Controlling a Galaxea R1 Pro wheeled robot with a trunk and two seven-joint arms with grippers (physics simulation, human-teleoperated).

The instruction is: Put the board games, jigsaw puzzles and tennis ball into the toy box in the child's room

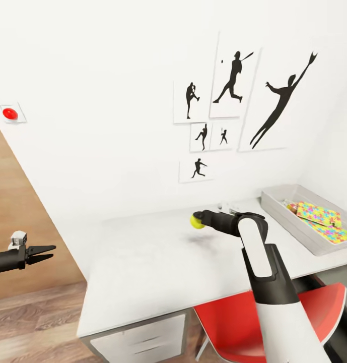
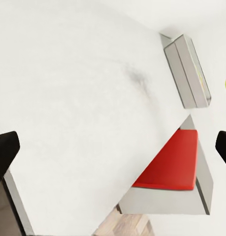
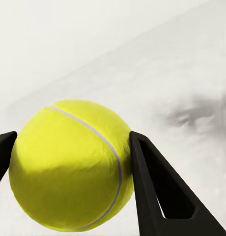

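At the far left of the head view, a red button (image 1: 10,113) sits on a small plate on the white wall, above a wood-toned panel (image 1: 22,222). Below it, at the left edge, the left gripper (image 1: 46,253) hangs off the side of the table over the wooden floor (image 1: 37,322), its two black fingers spread a little with nothing between them. In the left wrist view its fingertips (image 2: 5,150) sit at opposite edges of the frame, well apart.

The white table (image 1: 158,272) fills the lower middle of the head view, with drawers under its front edge and a red chair (image 1: 228,322) tucked in at lower right. Black baseball silhouettes (image 1: 233,80) hang on the wall above, in the upper middle and upper right.

Just right of centre, the right gripper (image 1: 202,220) is clenched on the tennis ball (image 1: 197,221), which is lifted clear of the tabletop, a soft shadow lying on the surface below it. In the right wrist view the tennis ball (image 3: 71,164) is pressed between the two black fingers (image 3: 152,191), touching both.

At the right edge, the grey toy box (image 1: 284,217) rests on the table, well apart from the ball. Inside it lie the jigsaw puzzles (image 1: 322,219), brightly patterned and one overlapping the other.
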